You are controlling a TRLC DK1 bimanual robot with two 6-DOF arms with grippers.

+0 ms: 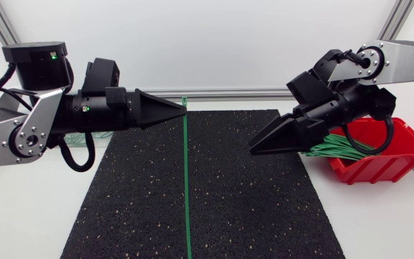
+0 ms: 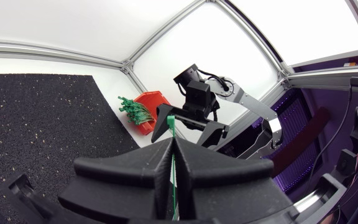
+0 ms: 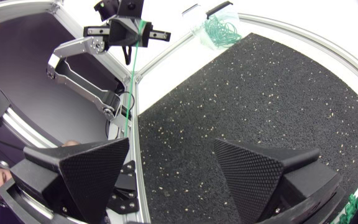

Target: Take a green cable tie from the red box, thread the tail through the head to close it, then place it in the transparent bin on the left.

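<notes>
The left gripper (image 1: 182, 109) pinches a long thin green plastic cable tie (image 1: 187, 194), which seems to hang straight down. The right gripper (image 3: 171, 148) gapes wide.

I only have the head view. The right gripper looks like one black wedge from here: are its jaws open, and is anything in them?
Observer: The right wrist view shows the right gripper with its jaws wide apart and nothing between them.
Operator: And the left side?
Observer: In the left wrist view the left gripper is shut on the cable tie, with one end poking out ahead of the tips.
Operator: And the drop-off spot? It's blocked for me.
Observer: The right wrist view shows the transparent bin holding green looped ties.
</notes>
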